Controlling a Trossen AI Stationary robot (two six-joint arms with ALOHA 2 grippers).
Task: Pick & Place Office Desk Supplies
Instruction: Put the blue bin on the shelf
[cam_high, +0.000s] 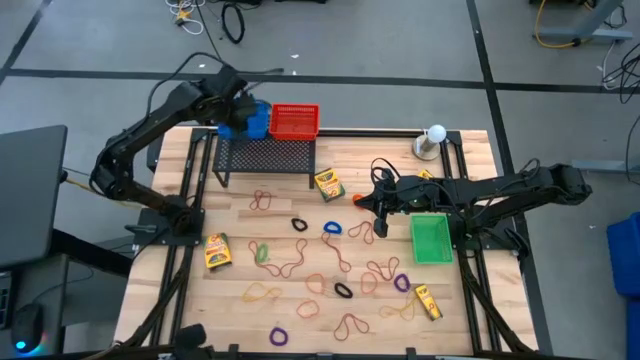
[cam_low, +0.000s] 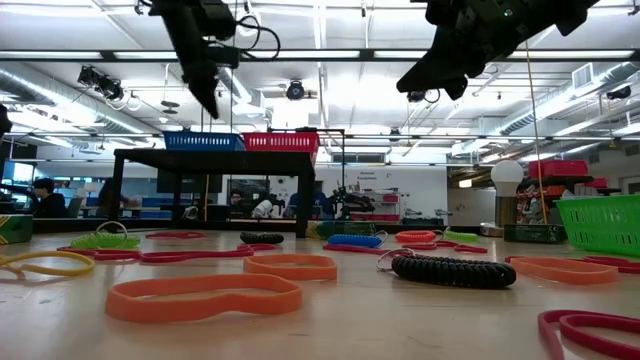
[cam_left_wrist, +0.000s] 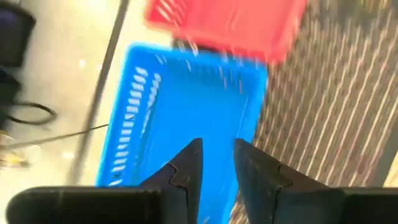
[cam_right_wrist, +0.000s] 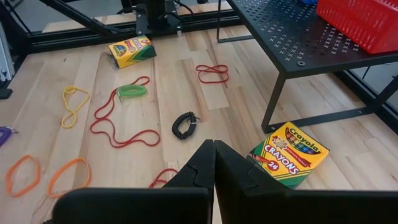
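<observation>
A black perforated shelf (cam_high: 265, 155) is standing at the far edge of the wooden table (cam_high: 230, 310), toward the far left corner, carrying a blue basket (cam_high: 250, 120) and a red basket (cam_high: 295, 121) side by side. A white ball on a round base (cam_high: 433, 140) is sitting near the far right corner, and a green basket (cam_high: 432, 239) is resting toward the right edge.

The left hand (cam_left_wrist: 217, 163) is hovering above the blue basket, its fingers (cam_left_wrist: 186, 165) standing slightly apart with a narrow gap and nothing showing between them. The right hand (cam_right_wrist: 214, 163) is hanging over the middle of the table just left of the green basket, its fingers pressed together and pinching nothing.

The rubber bands are lying scattered over the table: a black coiled loop (cam_right_wrist: 184, 124), a green one (cam_right_wrist: 132, 91) inside a long red loop (cam_right_wrist: 118, 127), a yellow one (cam_right_wrist: 71, 104), orange ones (cam_right_wrist: 68, 174) and a red pair (cam_right_wrist: 212, 73) near the shelf leg. All are lying apart from both hands. One crayon box (cam_right_wrist: 290, 154) is lying beside the shelf's front leg, just beside and below the right hand. A second crayon box (cam_high: 217, 250) is lying near the left edge, and a third (cam_high: 428, 301) toward the near right corner.
</observation>
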